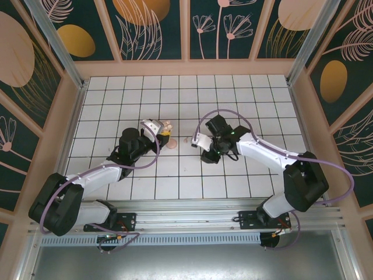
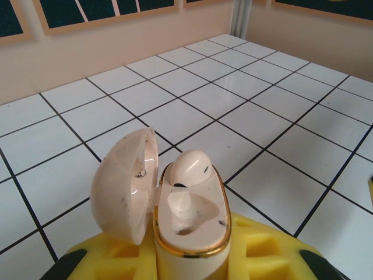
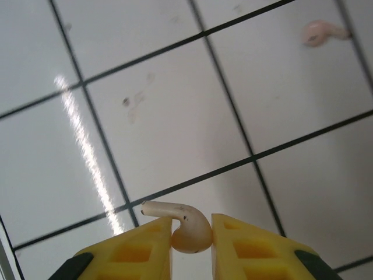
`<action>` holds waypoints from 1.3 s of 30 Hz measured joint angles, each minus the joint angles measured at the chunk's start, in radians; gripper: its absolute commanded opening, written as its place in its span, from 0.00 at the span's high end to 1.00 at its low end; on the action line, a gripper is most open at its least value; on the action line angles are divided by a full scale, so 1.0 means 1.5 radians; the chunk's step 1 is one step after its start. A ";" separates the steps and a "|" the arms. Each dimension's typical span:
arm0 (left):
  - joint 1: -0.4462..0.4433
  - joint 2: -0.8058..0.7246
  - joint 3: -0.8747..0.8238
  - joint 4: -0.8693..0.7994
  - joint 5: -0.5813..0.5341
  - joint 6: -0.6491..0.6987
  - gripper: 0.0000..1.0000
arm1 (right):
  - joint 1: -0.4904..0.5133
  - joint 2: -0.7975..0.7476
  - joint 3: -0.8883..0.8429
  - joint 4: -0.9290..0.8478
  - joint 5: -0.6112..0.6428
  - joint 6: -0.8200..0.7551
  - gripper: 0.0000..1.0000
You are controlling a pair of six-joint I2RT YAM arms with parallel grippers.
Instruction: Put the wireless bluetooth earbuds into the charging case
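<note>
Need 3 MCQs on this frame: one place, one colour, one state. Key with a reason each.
1. Where is the earbud nearest the right wrist camera?
A) between the right gripper fingers
B) flat on a tile
C) on the wall ledge

2. What colour are those fingers?
A) black
B) yellow
C) blue

3. The lid of the charging case is:
A) shut
B) detached
C) open

Key:
1 A, the fingers pinch its bulb from both sides.
2 B, both show yellow.
3 C, it stands swung aside, wells exposed.
</note>
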 measured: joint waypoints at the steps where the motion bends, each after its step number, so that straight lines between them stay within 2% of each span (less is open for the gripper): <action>1: 0.000 -0.002 0.000 0.000 0.000 0.000 0.82 | 0.006 0.000 -0.010 -0.001 0.000 -0.024 0.78; 12: 0.000 -0.010 0.000 0.000 0.000 0.000 0.82 | 0.034 0.028 -0.039 -0.025 0.003 -0.219 0.76; 18: 0.000 -0.010 0.002 -0.001 0.000 0.000 0.82 | 0.041 0.040 -0.058 -0.033 0.007 -0.289 0.76; 32: 0.000 -0.010 0.012 -0.005 0.001 0.000 0.82 | 0.054 0.050 -0.093 -0.027 0.025 -0.330 0.74; 39: 0.000 -0.010 0.012 -0.005 0.000 0.000 0.82 | 0.060 0.050 -0.096 -0.026 0.027 -0.327 0.65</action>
